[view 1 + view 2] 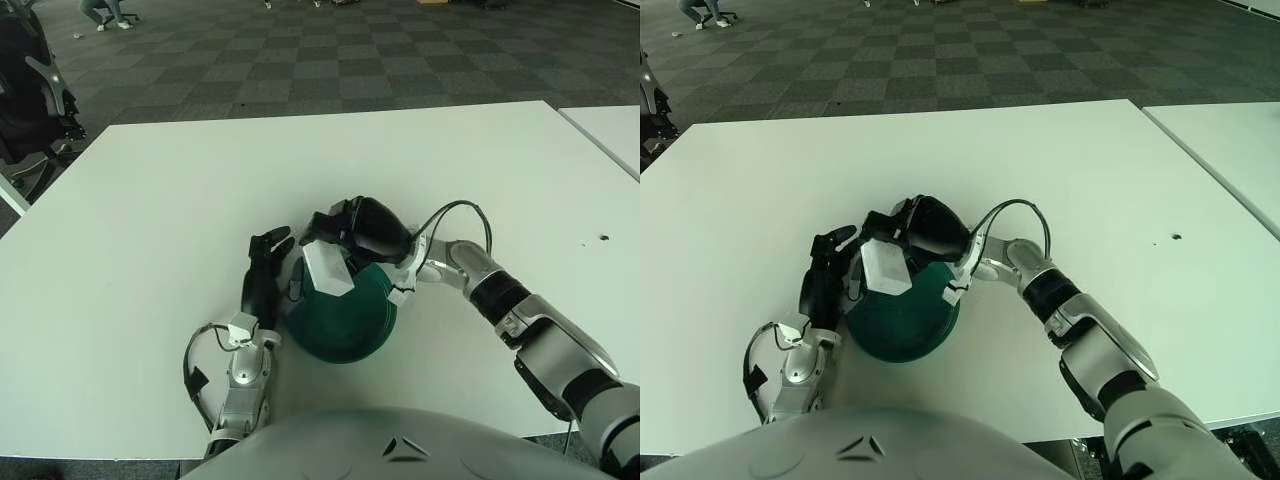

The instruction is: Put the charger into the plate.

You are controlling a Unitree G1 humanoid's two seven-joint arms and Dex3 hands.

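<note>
Right robot hand [350, 232]: shut on charger [328, 268], over plate [345, 320].
Left robot hand [266, 270]: open, held beside plate.
Risk: you release early, charger bounces onto desk [150, 200].

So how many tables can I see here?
2. The big white table the robot works at, holding the green plate, and the corner of a second table off to the right.
</note>
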